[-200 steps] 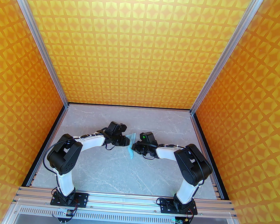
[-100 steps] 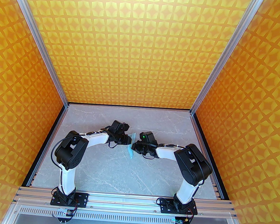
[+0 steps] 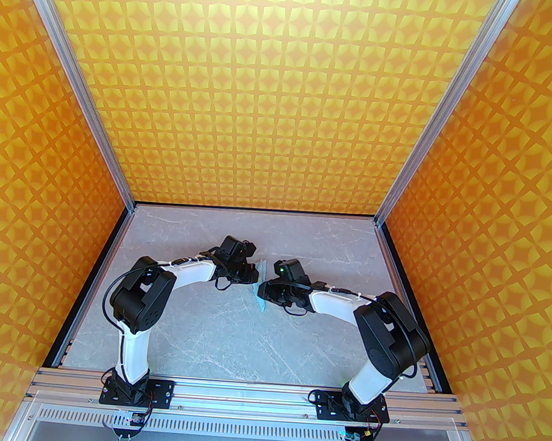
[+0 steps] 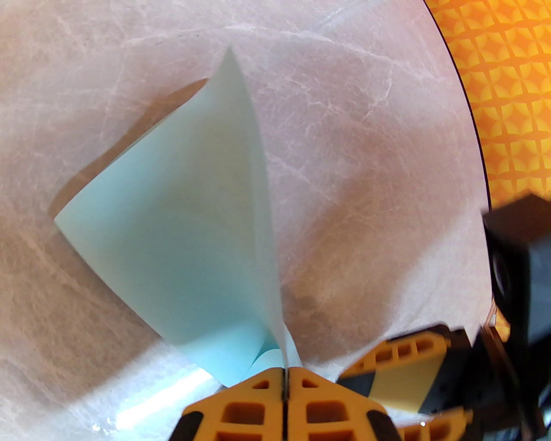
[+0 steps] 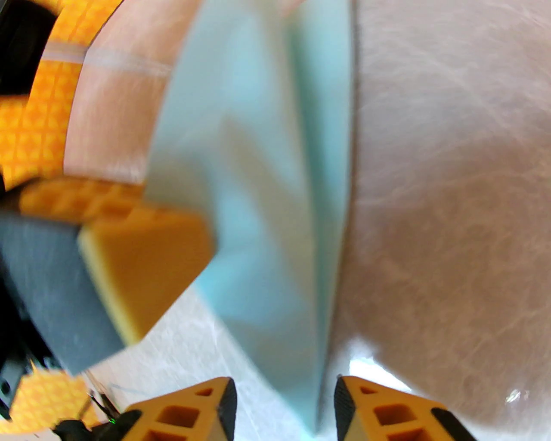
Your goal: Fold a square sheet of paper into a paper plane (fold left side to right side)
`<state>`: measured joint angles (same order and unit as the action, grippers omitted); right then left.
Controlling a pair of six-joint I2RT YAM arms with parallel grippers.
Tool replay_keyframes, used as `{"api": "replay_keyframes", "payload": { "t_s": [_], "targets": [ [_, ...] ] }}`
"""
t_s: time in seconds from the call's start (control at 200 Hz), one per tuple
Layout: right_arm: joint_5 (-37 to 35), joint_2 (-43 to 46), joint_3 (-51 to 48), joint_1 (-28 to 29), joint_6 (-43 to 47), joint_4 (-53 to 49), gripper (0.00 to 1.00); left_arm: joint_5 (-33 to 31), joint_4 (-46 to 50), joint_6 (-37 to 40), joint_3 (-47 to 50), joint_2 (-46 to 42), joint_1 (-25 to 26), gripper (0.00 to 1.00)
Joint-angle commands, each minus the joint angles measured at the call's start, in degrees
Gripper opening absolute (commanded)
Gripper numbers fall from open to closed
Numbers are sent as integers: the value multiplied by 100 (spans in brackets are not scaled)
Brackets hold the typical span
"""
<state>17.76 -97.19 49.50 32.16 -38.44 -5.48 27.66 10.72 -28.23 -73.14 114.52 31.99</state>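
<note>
— Where is the paper [image 4: 181, 224]?
— Over the table [image 3: 193, 322], between the two grippers. Its near edge sits in the left gripper [image 4: 284, 379] and spreads ahead and leftward from it.
— And the right gripper [image 5: 286, 400]?
— Just right of the paper, facing the left one. The paper's edge lies in its gap.

Top view high behind arm bases [image 3: 125, 390], facing down, wrist views close behind left tool [image 4: 285, 375], right tool [image 5: 285, 387], all sharing paper [image 4: 172, 224]

A grey marble-veined bench [image 3: 211, 332] sits boxed in by orange diamond-patterned walls [image 3: 266, 96], with an aluminium rail [image 3: 254, 394] along its near edge.
</note>
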Motion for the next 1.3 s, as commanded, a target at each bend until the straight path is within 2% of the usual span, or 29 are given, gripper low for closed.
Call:
{"api": "replay_keyframes", "payload": {
  "t_s": [0.0, 0.24, 0.515, 0.875, 1.295],
  "targets": [
    [-427, 42, 145, 153, 445, -528, 44, 81, 62, 36, -129, 149, -6, 6],
    [-932, -27, 226, 282, 638, -879, 36, 77, 120, 111, -207, 244, -41, 6],
    [-1117, -125, 238, 299, 774, -993, 26, 79, 191, 186, -309, 369, -52, 6],
    [-1155, -99, 181, 308, 819, -1028, 25, 90, 69, 239, -290, 542, -78, 7],
    [-1213, -47, 129, 343, 927, -1124, 19, 90, 101, 301, -463, 626, -120, 7]
  ]
}}
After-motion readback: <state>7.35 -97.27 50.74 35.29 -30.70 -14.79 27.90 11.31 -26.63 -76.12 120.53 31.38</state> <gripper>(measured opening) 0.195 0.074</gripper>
